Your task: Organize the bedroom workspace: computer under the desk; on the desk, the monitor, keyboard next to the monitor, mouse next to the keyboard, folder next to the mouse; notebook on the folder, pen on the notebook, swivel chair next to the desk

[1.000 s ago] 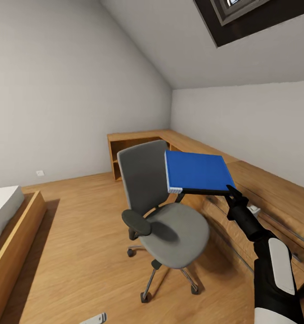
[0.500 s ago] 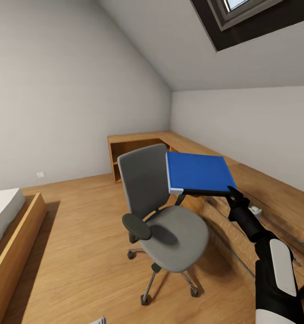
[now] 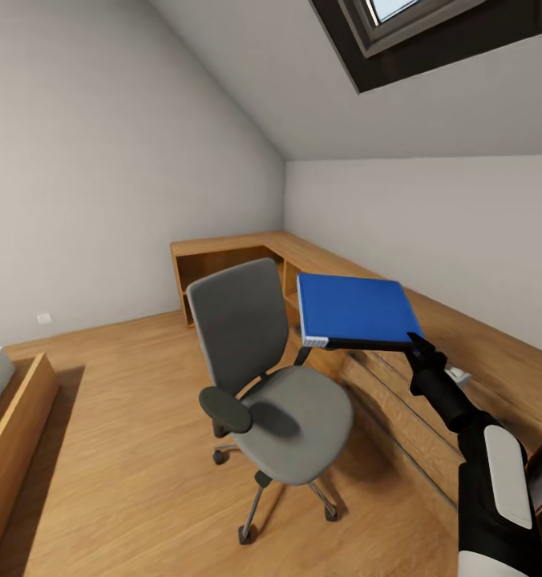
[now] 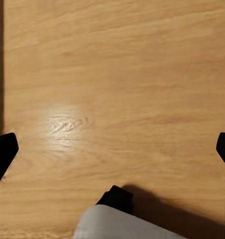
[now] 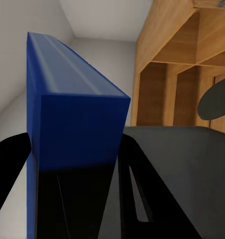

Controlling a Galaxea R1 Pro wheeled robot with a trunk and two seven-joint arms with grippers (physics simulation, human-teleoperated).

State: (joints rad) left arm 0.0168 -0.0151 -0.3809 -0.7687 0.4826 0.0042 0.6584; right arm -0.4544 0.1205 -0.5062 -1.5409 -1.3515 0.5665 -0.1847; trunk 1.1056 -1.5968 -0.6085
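The right pincer (image 3: 418, 343) is clamped on one corner of the blue folder (image 3: 351, 309), which is held level in the air above and just beyond the seat of the swivel chair (image 3: 271, 385). In the right wrist view the folder (image 5: 67, 124) is seen wedged between the two dark fingers (image 5: 7, 164), with the chair's grey backrest and a black armrest behind it. The left pincer (image 4: 112, 154) is spread wide with nothing in it, and is pointed down at the bare wooden floor (image 4: 117, 74).

Compared with the pictures of a second ago, the whole scene has slid toward the left of the head view: the chair, the light wooden built-in shelving (image 3: 223, 264) in the corner and the bed frame (image 3: 14, 433) are all displaced together, while the folder is kept at almost the same spot in the picture. This is best read as a turn of the robot to its right rather than a move of the things. It is judged that the folder, already lifted off the chair, is being carried away toward the bench, which is not yet in sight; the mouse beside which it belongs is not seen either.
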